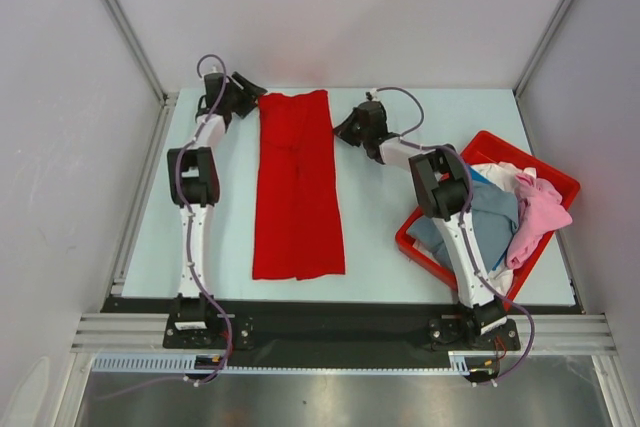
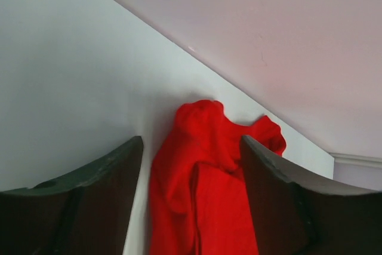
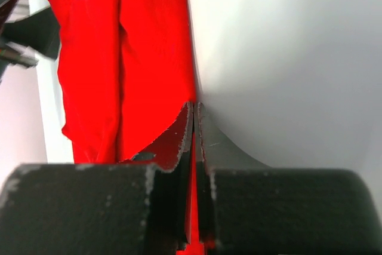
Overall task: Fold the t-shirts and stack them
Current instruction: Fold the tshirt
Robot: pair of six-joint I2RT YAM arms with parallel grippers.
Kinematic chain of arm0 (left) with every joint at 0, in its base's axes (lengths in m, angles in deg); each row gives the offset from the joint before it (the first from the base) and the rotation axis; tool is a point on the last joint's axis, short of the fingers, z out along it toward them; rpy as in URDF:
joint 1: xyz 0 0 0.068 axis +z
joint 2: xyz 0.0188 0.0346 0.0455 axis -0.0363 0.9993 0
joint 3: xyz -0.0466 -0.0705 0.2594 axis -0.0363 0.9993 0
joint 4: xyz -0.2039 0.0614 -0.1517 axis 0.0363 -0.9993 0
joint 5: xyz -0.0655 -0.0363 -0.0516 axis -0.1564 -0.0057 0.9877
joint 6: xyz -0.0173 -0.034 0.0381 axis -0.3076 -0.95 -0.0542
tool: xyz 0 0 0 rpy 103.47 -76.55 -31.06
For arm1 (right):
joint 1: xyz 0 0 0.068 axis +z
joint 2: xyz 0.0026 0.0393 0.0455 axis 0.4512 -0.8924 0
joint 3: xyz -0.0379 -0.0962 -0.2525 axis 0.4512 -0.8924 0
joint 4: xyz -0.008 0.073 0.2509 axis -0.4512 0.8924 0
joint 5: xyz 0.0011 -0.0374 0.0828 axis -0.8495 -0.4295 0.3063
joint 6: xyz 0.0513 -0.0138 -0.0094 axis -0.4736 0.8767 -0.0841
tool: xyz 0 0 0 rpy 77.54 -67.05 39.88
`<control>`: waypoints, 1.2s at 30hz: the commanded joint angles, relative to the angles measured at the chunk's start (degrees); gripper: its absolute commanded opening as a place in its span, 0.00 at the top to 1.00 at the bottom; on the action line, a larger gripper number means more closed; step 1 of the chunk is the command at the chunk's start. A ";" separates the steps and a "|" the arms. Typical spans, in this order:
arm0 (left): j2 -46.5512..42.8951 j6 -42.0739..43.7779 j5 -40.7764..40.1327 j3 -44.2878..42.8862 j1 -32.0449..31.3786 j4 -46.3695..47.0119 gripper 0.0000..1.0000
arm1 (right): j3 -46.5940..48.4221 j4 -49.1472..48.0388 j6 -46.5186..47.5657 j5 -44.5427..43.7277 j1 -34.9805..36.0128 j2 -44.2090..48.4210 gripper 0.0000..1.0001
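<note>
One red t-shirt (image 2: pixel 203 195) between open left jaws.

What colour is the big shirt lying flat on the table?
Bright red all over, no pattern. The t-shirt shows best in the top external view.

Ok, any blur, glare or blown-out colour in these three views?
Top external: evenly lit and sharp, only soft shadows, folds in the red t-shirt readable. Left wrist: fingers dark and soft-edged up close, shirt beyond in focus. Right wrist: red saturated to near-flat patches, near fingers blurred, a grey shadow on the table beside them.
</note>
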 commanded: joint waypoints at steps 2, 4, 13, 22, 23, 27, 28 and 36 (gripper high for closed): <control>-11.99 9.80 -2.41 2.06 2.66 -8.11 0.20 | -2.40 3.28 3.03 -3.86 -2.13 5.14 1.00; -18.02 13.15 -2.85 5.22 3.01 -12.16 0.17 | -2.94 5.29 5.39 -3.69 -2.91 6.03 1.00; -54.24 21.61 -5.16 54.60 3.19 -7.69 0.07 | -4.32 30.33 18.14 -1.39 -6.43 17.08 0.22; -80.96 22.48 -0.74 88.45 -4.72 -12.34 0.27 | -29.54 35.80 23.53 11.11 -0.99 42.40 0.00; -82.30 22.66 0.30 91.95 -4.81 -13.22 0.27 | -32.18 35.62 23.08 12.56 -0.29 46.16 0.00; -85.12 25.65 0.74 95.41 -4.72 -22.52 0.29 | -47.35 33.27 21.07 17.40 5.24 55.05 0.11; -85.56 25.91 0.84 96.11 -4.72 -23.33 0.31 | -50.02 31.94 20.27 17.84 6.21 57.16 0.13; -86.63 24.25 -4.34 96.65 -4.72 -29.39 0.44 | -67.79 17.70 9.37 20.30 12.46 64.22 0.44</control>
